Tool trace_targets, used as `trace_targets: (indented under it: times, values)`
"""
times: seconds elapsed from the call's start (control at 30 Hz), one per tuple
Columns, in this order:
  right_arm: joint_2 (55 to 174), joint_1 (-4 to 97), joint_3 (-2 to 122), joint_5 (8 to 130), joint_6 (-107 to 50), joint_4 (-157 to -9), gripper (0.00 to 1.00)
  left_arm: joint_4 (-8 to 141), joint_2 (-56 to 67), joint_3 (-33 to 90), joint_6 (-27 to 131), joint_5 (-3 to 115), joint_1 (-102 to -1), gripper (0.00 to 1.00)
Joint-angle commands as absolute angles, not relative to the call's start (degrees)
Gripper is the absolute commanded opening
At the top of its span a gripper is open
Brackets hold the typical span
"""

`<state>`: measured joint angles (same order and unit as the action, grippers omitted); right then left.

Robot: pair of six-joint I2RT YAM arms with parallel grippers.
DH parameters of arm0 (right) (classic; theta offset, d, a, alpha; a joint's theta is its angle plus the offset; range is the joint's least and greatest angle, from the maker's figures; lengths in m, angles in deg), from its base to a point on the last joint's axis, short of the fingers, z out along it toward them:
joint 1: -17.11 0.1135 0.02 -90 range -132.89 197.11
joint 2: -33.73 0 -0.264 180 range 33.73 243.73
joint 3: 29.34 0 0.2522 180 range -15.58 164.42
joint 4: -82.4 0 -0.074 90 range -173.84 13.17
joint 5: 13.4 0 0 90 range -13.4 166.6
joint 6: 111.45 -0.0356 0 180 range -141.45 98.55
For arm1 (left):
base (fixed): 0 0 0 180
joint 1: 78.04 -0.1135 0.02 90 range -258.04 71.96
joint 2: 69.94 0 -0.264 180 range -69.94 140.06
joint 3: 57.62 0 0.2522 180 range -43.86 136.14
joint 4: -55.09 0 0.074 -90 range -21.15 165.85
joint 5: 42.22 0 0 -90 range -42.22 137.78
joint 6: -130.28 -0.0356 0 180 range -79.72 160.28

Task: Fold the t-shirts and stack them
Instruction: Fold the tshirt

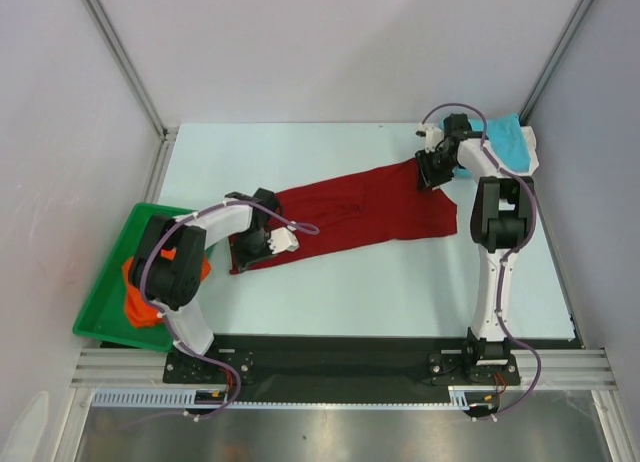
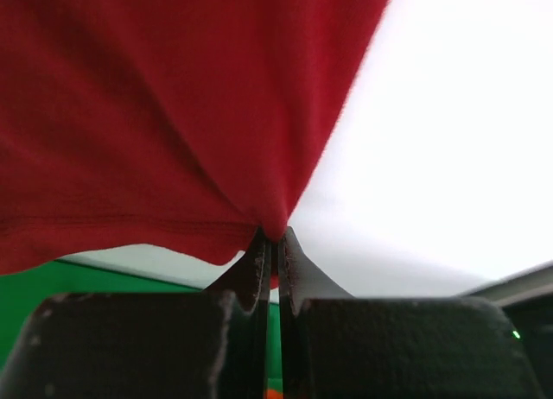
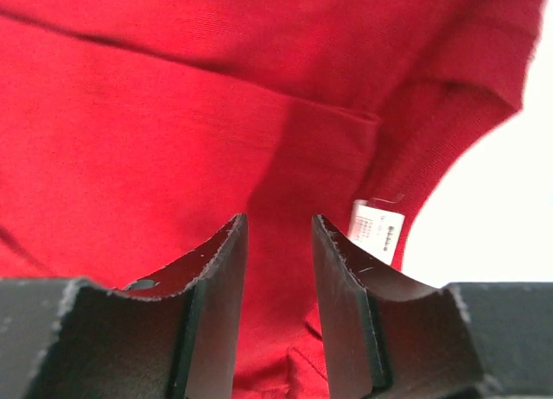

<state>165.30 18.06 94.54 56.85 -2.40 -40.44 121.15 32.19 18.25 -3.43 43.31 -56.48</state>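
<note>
Left wrist: L pincer clamps soft dark red t-shirt hem, R pincer part-open

Legible markings: none. One white label sits on the dark red t-shirt, at the right side of the cloth in the right wrist view. The label carries several short lines of dark print, too small and blurred to read. No brand, number or sign can be read in any view.
</note>
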Motion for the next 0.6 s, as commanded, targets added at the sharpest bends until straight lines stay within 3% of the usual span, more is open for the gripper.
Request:
trace_targets:
  times: [0.0, 0.57]
  values:
    - [166.62, 18.34, 99.02, 58.05, -2.56, -39.8, 0.41, 127.56, 26.58, 15.65, -1.12, 43.91, -56.69, 0.01]
    - [181.12, 23.7, 114.22, 61.66, -0.54, -37.96, 0.43, 133.71, 21.56, 14.33, 4.77, 47.34, -50.89, 0.01]
